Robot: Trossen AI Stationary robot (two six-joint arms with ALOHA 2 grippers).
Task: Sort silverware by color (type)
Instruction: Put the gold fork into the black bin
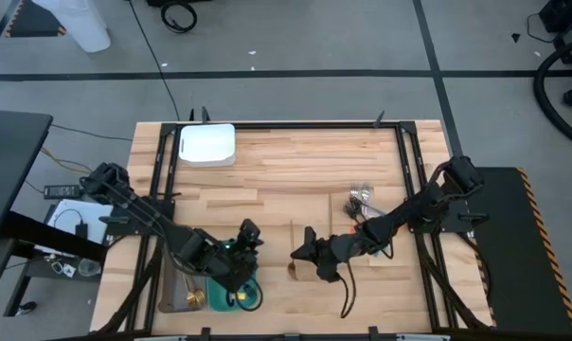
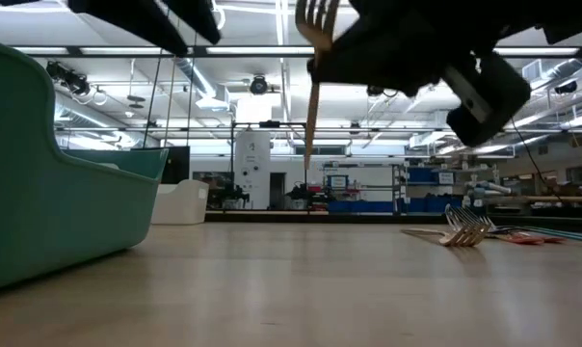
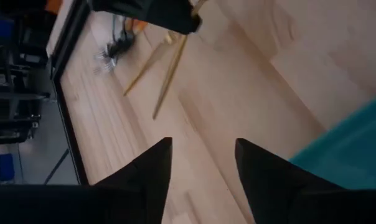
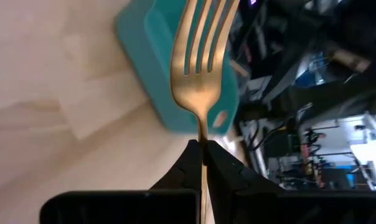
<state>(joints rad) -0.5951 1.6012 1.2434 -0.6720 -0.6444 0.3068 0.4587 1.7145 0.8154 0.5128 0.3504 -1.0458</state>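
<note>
Closest to us, the gold fork (image 4: 202,56) is sitting pinched by its handle in our right pincer (image 4: 202,155), tines out toward the teal tray (image 4: 175,81). From above, that pincer (image 1: 305,248) is hovering over the bench (image 1: 295,180) approx. mid-front, w/ the fork hanging clear of the wood in the low view (image 2: 313,77). Our left pincer (image 3: 200,168) is holding its fingers spread w/ nothing between them, hanging over the teal tray's (image 1: 237,284) edge at front-left. Remaining silverware (image 1: 362,202) is lying in a loose pile on the bench's right side, well apart from the trays; tines are showing in the low view (image 2: 464,229). Light plank wood is making up the bench, a white tray (image 1: 206,145) sitting at its back-left. Behind it, ceiling lights and shelving are showing across a big workshop rm.
</note>
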